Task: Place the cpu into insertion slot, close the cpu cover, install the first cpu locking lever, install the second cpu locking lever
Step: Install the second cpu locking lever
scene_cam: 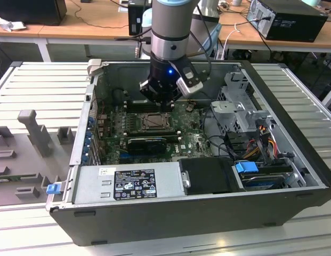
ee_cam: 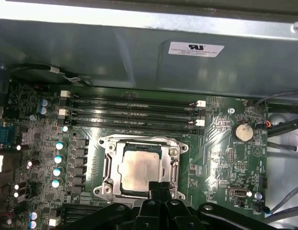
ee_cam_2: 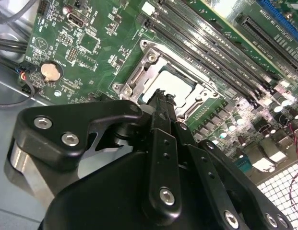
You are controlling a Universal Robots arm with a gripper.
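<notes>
The cpu point(ee_cam: 140, 167) is a silver-grey square lying flat in the insertion slot point(scene_cam: 153, 122) on the green board; it is also in the second wrist view point(ee_cam_2: 180, 85). The cpu cover point(ee_cam: 109, 165), a silvery metal frame with a square window, lies down around the chip point(ee_cam_2: 139, 72). My gripper point(ee_cam: 160, 185) hangs just above the socket's edge, at one side of the chip point(ee_cam_2: 161, 94), fingers pressed together with nothing between them. In the exterior view the gripper point(scene_cam: 164, 105) is over the far side of the socket. The locking levers lie down along the socket's sides.
Long black memory slots point(ee_cam: 134, 112) run beside the socket, toward the case wall point(ee_cam: 139, 52). A coin battery point(ee_cam: 243, 131) sits on the board. The power supply point(scene_cam: 128, 184), drive cage point(scene_cam: 240, 106) and cables point(scene_cam: 261, 138) crowd the open case.
</notes>
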